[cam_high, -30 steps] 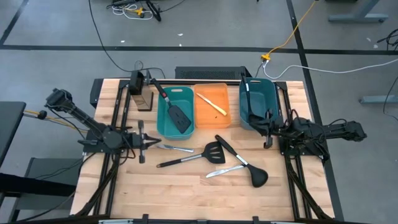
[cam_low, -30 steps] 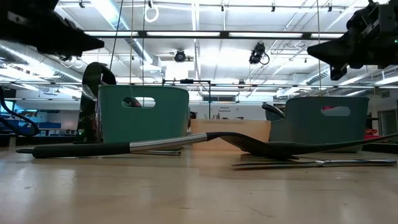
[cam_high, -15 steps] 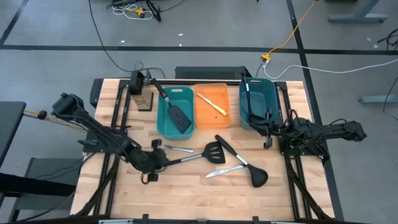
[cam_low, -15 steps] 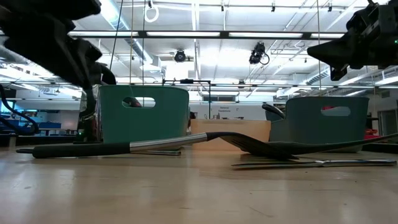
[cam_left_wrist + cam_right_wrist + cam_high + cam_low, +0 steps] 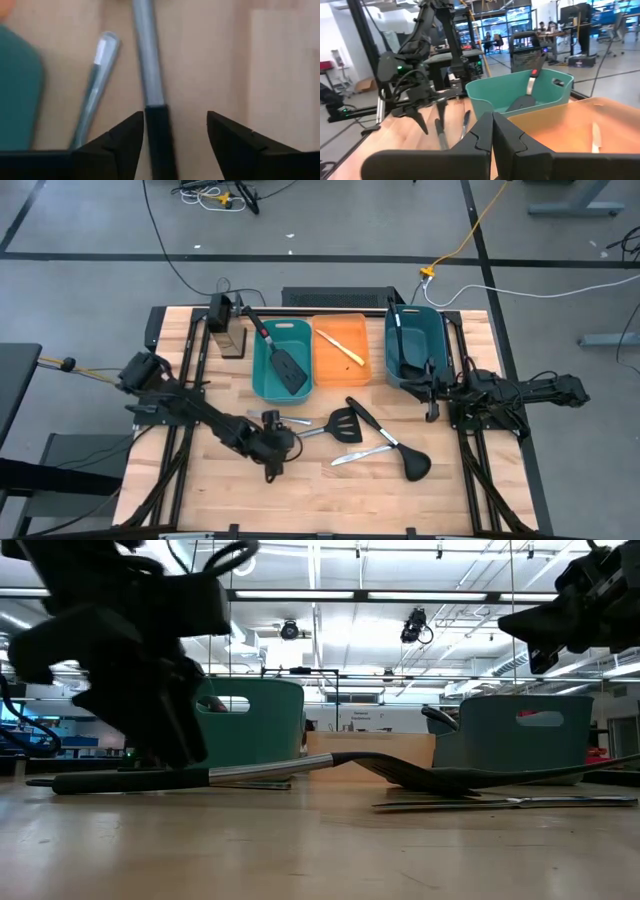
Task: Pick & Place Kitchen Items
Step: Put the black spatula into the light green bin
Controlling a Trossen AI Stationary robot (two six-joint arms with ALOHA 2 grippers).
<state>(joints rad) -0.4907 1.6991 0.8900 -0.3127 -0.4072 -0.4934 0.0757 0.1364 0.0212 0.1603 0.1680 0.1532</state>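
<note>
my left gripper (image 5: 175, 140) is down over the black grip of the slotted spatula (image 5: 320, 427), and that is the relation the coming move turns on. in the left wrist view its fingers (image 5: 127, 142) are spread, and the dark grip runs up between them, closer to one finger than the other and touching neither that i can see. the spatula's long axis passes straight through the gap, so the jaws stand across it, which i judge right for closing. i would nudge sideways to centre it first, or the grip may get pushed rather than pinched.

taking the spatula as my landmark: its black grip end is under the gripper, its steel shaft leads away to the slotted head (image 5: 343, 420). just beside the shaft on the bin side lies a small silver knife (image 5: 290, 420), near enough to be bumped. beyond the head, a black ladle (image 5: 400, 452) and another silver knife (image 5: 362, 453) lie crossed.

farther off from the spatula stand the bins: a teal bin (image 5: 262, 375) already holding a black turner, an orange bin (image 5: 340, 365) with a cream-handled knife, and a darker teal bin (image 5: 412, 330).

my right gripper (image 5: 432, 392) waits by that last bin, pressed together and empty, well apart from the spatula. the left arm is clearly the nearer one.
</note>
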